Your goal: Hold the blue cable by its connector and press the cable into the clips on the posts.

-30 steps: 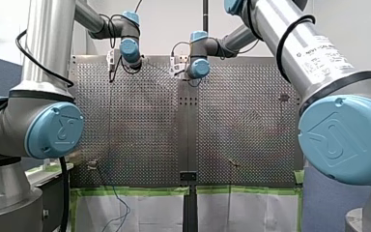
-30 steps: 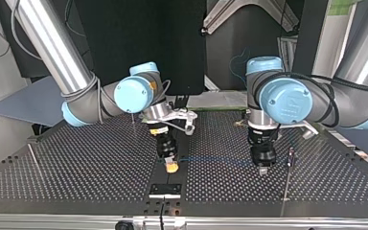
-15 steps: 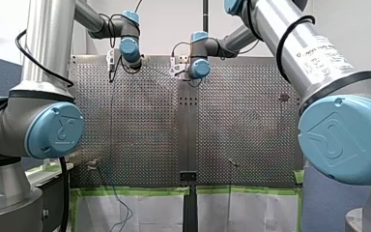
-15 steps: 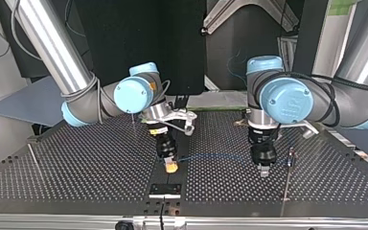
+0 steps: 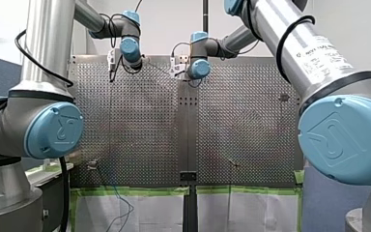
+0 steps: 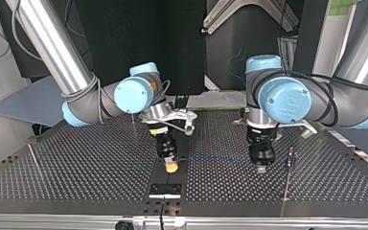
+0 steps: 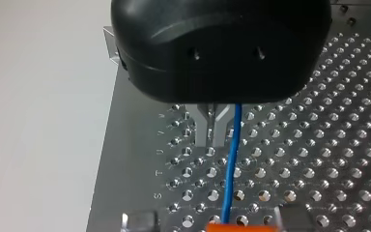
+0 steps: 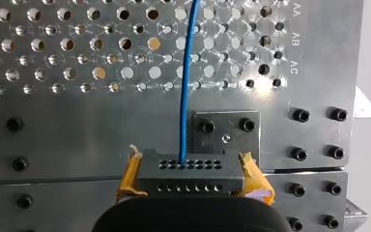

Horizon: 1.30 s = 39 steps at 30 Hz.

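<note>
The blue cable's point(image 8: 186, 72) connector point(image 8: 189, 178) is clamped between the right gripper's point(image 8: 191, 171) yellow pads point(image 8: 128, 178); the left gripper's point(image 7: 212, 129) opening, masked by its black housing point(image 7: 222, 48), cannot be told.

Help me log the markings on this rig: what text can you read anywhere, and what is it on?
"AA", "AB", "AC": engraved on the perforated plate, right wrist view.
"S", "T", "U": engraved along that plate's edge, left wrist view; letters further along are unclear.
Print on my right arm's tube, front view: too blurred to read.
</note>
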Motion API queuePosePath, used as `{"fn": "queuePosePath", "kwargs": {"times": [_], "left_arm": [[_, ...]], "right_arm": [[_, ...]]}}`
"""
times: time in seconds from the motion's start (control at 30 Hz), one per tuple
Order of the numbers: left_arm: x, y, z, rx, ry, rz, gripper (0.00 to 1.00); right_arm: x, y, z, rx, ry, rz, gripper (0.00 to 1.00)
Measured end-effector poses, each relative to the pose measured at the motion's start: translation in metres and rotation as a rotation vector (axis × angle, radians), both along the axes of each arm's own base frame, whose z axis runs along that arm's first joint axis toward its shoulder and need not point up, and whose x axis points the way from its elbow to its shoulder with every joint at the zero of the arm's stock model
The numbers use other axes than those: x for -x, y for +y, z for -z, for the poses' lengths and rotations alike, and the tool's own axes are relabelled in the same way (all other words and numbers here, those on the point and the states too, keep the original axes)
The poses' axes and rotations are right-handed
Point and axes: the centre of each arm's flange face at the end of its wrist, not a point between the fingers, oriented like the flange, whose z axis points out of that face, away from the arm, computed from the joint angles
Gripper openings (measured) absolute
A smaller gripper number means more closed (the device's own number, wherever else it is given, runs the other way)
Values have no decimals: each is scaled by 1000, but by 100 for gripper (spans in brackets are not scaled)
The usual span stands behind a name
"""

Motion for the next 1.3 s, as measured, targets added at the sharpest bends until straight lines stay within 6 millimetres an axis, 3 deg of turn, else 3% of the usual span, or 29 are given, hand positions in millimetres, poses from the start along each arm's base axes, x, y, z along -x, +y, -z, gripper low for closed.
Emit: {"fn": "queuePosePath", "kwargs": {"times": [0.4,0.73,1.3], "left_arm": [[4,-6,7,-1,11,12,2],[12,-17,37,5,10,24,2],[24,-42,106,-8,60,42,2]], "right_arm": [[2,1,11,-16,14,5,16],[8,4,35,-55,39,22,16],[25,19,102,-153,115,54,16]]}}
